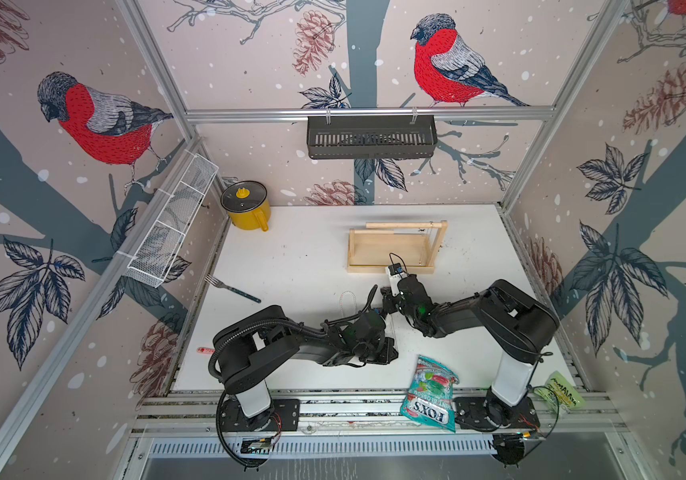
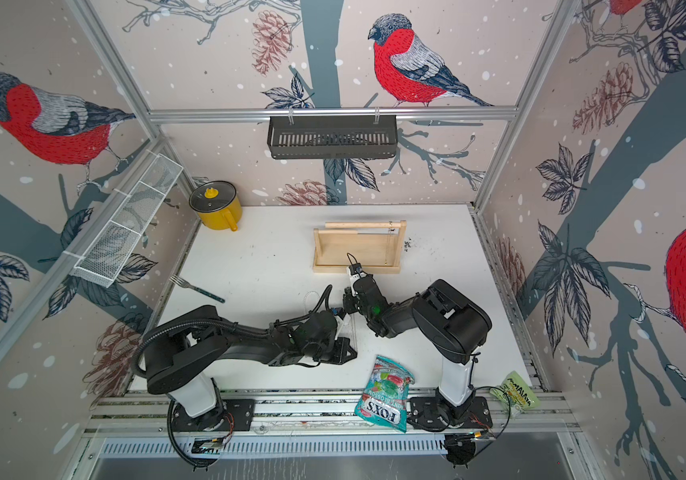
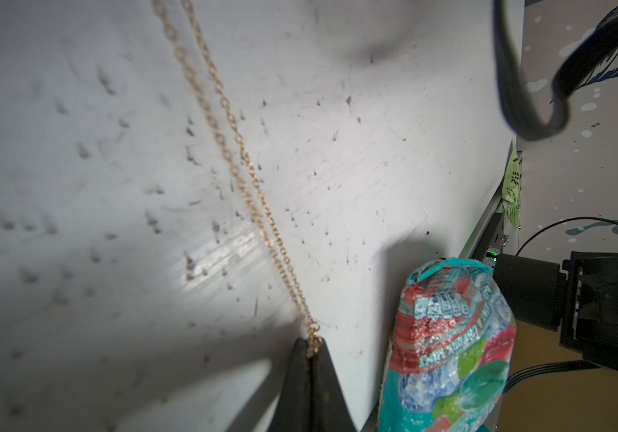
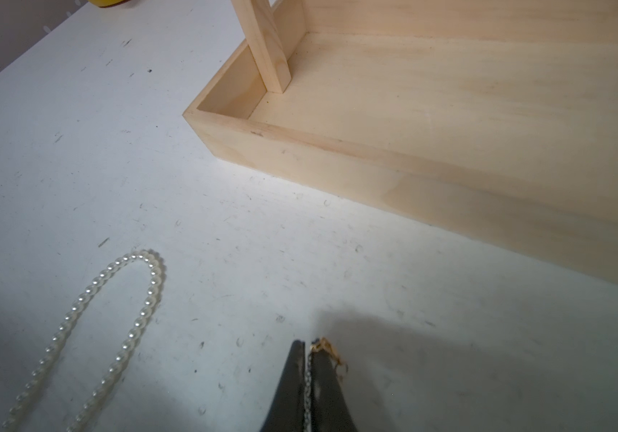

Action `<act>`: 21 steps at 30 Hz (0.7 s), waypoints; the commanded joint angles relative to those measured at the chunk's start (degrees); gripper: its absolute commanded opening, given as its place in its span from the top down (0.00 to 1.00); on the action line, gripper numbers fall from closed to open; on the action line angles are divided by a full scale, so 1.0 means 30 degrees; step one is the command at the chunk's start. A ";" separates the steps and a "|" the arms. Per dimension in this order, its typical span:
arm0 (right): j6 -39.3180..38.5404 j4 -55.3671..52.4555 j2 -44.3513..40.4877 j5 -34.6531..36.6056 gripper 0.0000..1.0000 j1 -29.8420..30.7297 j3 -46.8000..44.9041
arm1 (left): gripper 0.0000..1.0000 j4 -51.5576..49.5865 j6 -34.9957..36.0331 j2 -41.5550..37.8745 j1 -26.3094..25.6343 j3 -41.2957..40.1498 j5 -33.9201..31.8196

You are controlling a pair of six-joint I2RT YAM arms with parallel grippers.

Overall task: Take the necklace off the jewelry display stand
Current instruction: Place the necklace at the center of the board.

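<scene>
Black left gripper (image 3: 309,349), fingers pinched tight, holds the thin gold chain necklace (image 3: 225,123); right gripper (image 4: 309,348) clamps it too, over the white table (image 4: 75,168), just beside the pale wooden jewelry display stand (image 4: 300,149).

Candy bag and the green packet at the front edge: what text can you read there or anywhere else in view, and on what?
"FOX'S": white letters, upside down in both top views, on the teal candy bag.
"BLOSSOM": smaller line on the same bag; the word before it is unclear.
Green packet: dark lettering, too blurred to read.
No other legible text.
</scene>
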 commanded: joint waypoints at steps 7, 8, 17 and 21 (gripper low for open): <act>0.0216 -0.0318 0.0756 0.0676 0.92 -0.0091 0.0628 | 1.00 -0.5485 -0.0673 -0.0320 -0.0031 -0.0598 -0.1854; 0.0193 -0.0442 0.0816 0.0768 0.92 -0.0091 0.0737 | 1.00 -0.5463 -0.0761 -0.0288 -0.0031 -0.0647 -0.1861; 0.0223 -0.1248 0.0775 0.0888 0.88 -0.0077 0.1166 | 0.91 -0.5330 -0.1138 -0.0572 -0.0031 -0.1170 -0.2095; 0.0244 -0.1508 0.0668 0.0924 0.86 -0.0060 0.1254 | 0.86 -0.5375 -0.1132 -0.0596 -0.0031 -0.1198 -0.2125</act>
